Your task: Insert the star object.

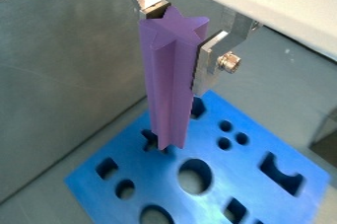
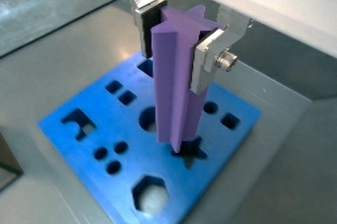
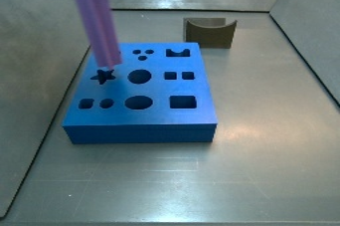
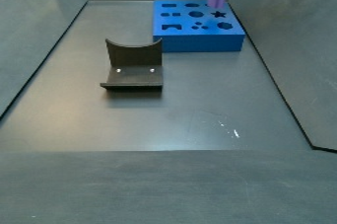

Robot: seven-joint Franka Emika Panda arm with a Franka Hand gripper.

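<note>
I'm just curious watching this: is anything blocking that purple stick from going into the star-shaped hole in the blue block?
Nothing visible does. The pincer holds the star object upright, its lower end at the star hole of the blue block.

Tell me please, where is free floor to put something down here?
Wide bare floor lies in front of the dark olive block, and a strip between it and the blue block. It is crowded over the blue block: the gripper holds the star object above the star hole.
</note>
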